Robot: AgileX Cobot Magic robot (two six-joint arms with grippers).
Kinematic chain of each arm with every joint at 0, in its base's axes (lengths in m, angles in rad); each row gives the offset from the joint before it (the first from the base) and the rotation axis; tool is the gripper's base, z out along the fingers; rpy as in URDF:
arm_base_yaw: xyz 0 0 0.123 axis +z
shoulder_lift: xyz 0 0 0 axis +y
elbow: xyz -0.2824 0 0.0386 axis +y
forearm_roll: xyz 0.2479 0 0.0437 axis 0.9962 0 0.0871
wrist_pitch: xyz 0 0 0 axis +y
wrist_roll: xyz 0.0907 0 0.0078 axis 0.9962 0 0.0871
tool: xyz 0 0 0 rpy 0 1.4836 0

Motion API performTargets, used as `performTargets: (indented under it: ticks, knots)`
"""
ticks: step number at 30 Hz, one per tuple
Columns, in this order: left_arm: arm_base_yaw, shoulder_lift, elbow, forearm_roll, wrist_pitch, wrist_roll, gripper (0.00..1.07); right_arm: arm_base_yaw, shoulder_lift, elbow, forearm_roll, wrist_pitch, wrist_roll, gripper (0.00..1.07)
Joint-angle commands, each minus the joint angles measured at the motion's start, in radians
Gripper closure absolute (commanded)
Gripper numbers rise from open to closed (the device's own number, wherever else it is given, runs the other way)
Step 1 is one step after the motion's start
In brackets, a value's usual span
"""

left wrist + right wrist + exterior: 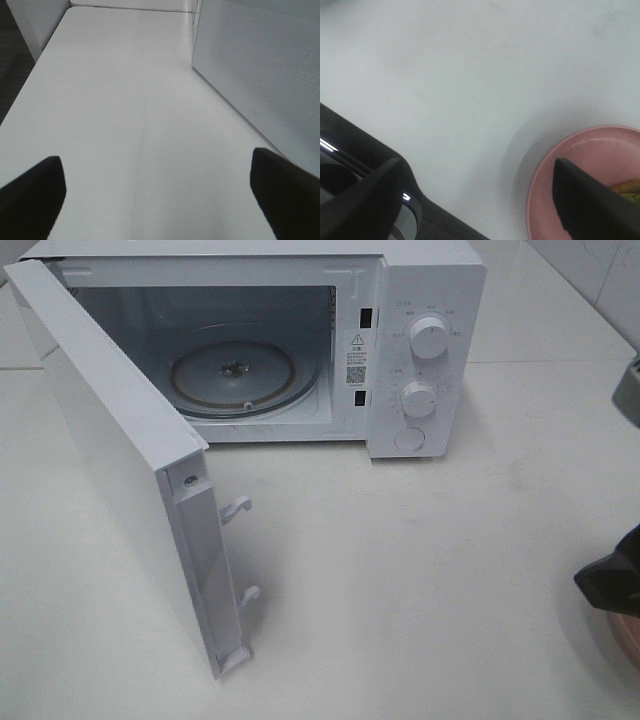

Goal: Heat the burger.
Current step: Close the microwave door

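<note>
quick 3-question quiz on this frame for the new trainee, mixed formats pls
1. True or false: the microwave door is shut.
2. Multiple choice: what lies inside the microwave? A) the burger B) only the glass turntable C) the pink plate
3. Short answer: which gripper is over the pink plate, and are its fingers closed on anything?

Key
1. False: the door stands swung wide open.
2. B: the cavity holds only the turntable.
3. The right gripper; its fingers are spread, gripping nothing. A bit of the burger shows on the plate, past one finger.
</note>
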Motion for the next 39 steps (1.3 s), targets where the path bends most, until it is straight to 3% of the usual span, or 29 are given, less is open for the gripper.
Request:
performTargets:
  ticks: [1, 11, 14, 16, 19, 24, 39]
  knots:
    - [0.002, -0.001, 0.003, -0.002, -0.009, 0.002, 0.15, 0.002, -0.071, -0.029, 0.012, 0.083, -0.033, 0.3]
    - [0.002, -0.001, 0.003, -0.002, -0.009, 0.002, 0.15, -0.001, -0.243, -0.032, 0.039, 0.167, -0.05, 0.31]
    - [0.002, -0.001, 0.003, -0.002, -0.009, 0.002, 0.15, -0.042, -0.302, -0.032, 0.046, 0.177, -0.055, 0.31]
    - [0.002, -0.001, 0.003, -0.002, -0.009, 0.002, 0.15, -0.139, -0.379, -0.032, 0.048, 0.18, -0.079, 0.31]
    - [0.002, -0.001, 0.003, -0.002, -0.009, 0.002, 0.15, -0.162, -0.4, -0.032, 0.051, 0.18, -0.084, 0.31]
    - [0.002, -0.001, 0.003, -0.002, -0.009, 0.002, 0.15, -0.281, -0.546, 0.021, 0.131, 0.165, -0.105, 0.31]
    - [0.002, -0.001, 0.003, -0.002, -0.009, 0.002, 0.15, -0.473, -0.811, 0.162, 0.15, 0.095, -0.107, 0.31]
